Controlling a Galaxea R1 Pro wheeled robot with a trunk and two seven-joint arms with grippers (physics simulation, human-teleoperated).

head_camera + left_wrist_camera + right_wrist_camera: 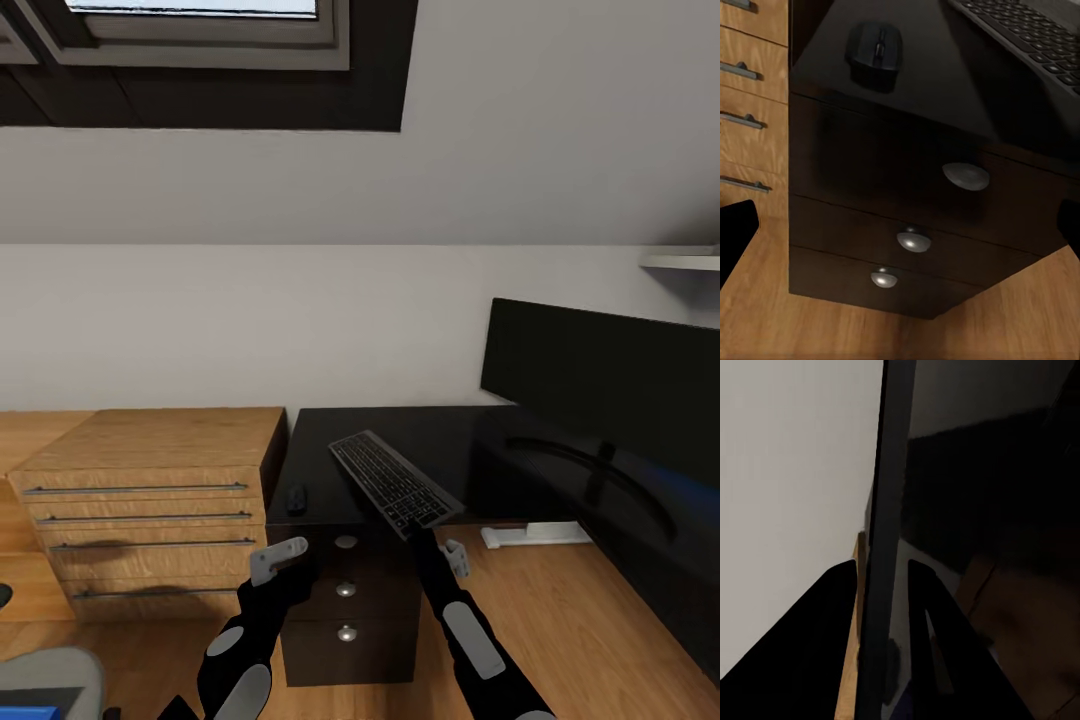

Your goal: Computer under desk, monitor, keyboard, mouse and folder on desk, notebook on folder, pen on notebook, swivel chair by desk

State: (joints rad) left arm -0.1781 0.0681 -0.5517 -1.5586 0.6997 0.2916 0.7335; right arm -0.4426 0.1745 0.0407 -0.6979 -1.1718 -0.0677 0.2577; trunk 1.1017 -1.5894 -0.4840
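Silver-framed keyboard (395, 484) tilted above glossy black desk (470, 450), mouse (297, 497) at edge, monitor (610, 390) right.

You see a glossy black desk (480, 440) against a plain white wall (300, 320). On the desk, the keyboard (395, 484) pairs a silver-grey frame with black keys; a dark grey-black mouse (296, 497) lies left of it, and the monitor (610, 390) at the desk's right shows a black screen. Silver knobs (913, 240) dot the desk's black drawer fronts. Left of the desk, the drawer chest (150, 500) is light wood grain with grey handles, above a honey-brown wooden floor (560, 620).
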